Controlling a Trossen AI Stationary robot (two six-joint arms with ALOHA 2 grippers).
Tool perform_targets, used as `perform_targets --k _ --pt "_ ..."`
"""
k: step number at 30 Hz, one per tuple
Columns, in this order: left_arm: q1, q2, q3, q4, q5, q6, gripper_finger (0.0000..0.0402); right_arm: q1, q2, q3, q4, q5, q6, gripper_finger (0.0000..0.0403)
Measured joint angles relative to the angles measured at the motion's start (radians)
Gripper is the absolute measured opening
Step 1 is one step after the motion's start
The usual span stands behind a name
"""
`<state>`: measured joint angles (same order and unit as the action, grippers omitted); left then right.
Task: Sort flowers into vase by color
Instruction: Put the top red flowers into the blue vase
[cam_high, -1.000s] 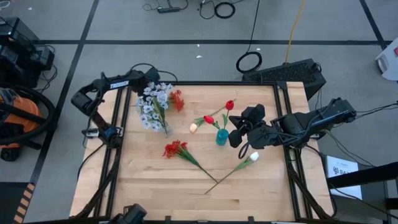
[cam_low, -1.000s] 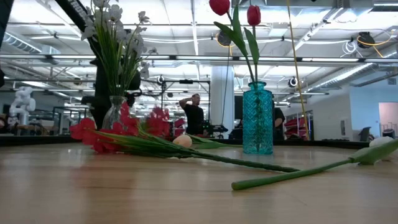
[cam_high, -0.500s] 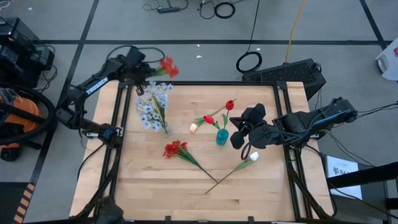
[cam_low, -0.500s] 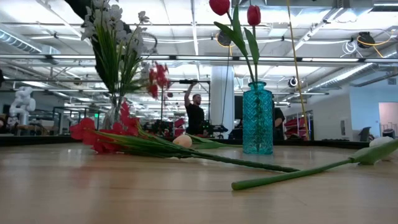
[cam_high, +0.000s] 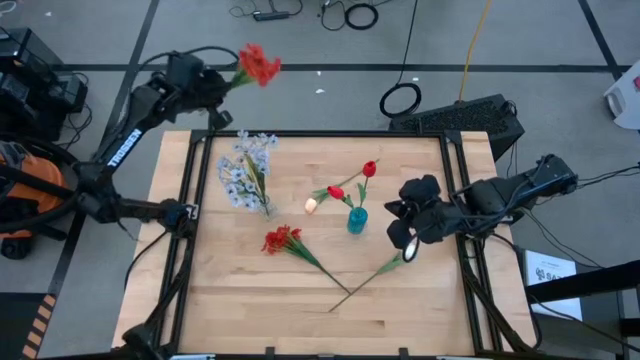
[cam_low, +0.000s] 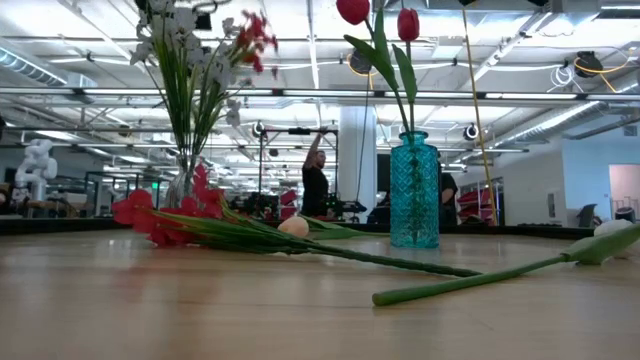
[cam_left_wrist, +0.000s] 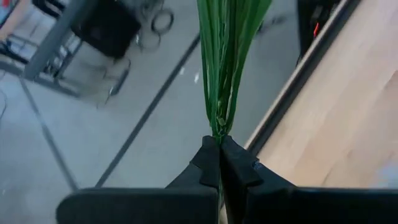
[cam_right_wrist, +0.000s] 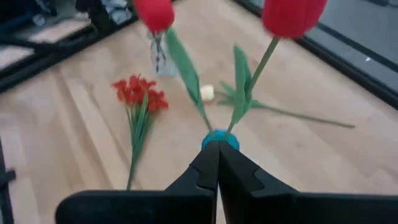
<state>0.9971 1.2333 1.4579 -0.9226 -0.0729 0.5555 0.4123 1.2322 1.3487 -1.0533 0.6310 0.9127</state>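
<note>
The red cluster flower (cam_high: 259, 65) had a frilly red head on a thin green stem, and the left gripper (cam_high: 213, 88) held it raised beyond the table's far-left corner, over the grey floor; in the left wrist view the fingers (cam_left_wrist: 208, 163) were pinched tight on the bunched green stem (cam_left_wrist: 225, 59). A 2nd red cluster (cam_high: 281, 240) lay flat on the wood near the table's middle, stem trailing toward the front. The clear glass vase (cam_high: 265, 206) held the pale blue-white spray (cam_high: 243, 170), w/ its blooms leaning toward the far-left edge. The teal vase (cam_high: 357, 221) stood at centre-right w/ two red rosebuds (cam_high: 369, 168) in it (stems splayed apart), and a cream bud (cam_high: 311, 205) lay just beside it on the left. Another white bud (cam_high: 408, 253) lay on its long stem near the right gripper (cam_high: 402, 238), which hung just right of the teal vase, fingers (cam_right_wrist: 210, 167) pressed together on nothing. In the low view a person (cam_low: 315, 184) stood in the room behind the table (cam_high: 240, 300).
</note>
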Motion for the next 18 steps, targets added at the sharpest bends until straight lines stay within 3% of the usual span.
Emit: perform_targets --k 4,8,18 --pt "-0.049 -0.018 0.072 0.0 0.061 -0.027 0.0 0.019 -0.004 -0.017 -0.027 -0.042 0.008 0.0" --pt "-0.147 -0.03 0.134 0.008 0.069 -0.061 0.0 0.038 -0.047 -0.125 0.028 -0.073 0.051 0.0" --pt "-0.46 -0.031 0.195 0.14 0.069 -0.261 0.0 0.079 -0.331 -0.565 0.531 -0.214 0.072 0.0"
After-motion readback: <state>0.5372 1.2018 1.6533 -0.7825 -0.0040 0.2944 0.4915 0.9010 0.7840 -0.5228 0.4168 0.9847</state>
